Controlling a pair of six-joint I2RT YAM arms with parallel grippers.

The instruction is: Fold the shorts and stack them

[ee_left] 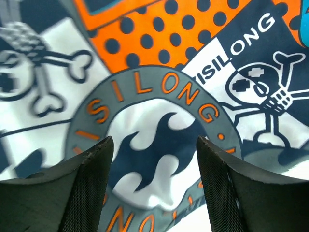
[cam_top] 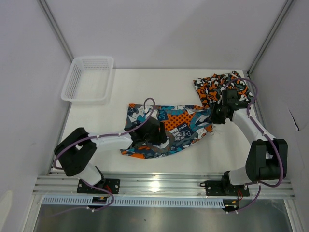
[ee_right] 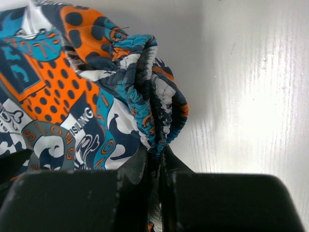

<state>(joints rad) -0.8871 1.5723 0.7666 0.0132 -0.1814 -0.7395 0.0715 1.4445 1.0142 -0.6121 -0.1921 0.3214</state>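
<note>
Jaws, left gripper [ee_left: 153,145]: parted wide over cartoon-print shorts [cam_top: 176,129], gripped nothing. Jaws, right gripper [ee_right: 160,163]: clamped together on bunched waistband of same shorts. Cartoon-print shorts: spread mid-table [cam_top: 96,125]. Camouflage shorts [cam_top: 212,87]: crumpled at far right corner.

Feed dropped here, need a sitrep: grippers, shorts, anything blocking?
Left gripper open over blue-teal cartoon-print fabric shorts. Right gripper shut on their bunched edge. Orange camouflage-print shorts back right, crumpled. Nothing blocking.
</note>
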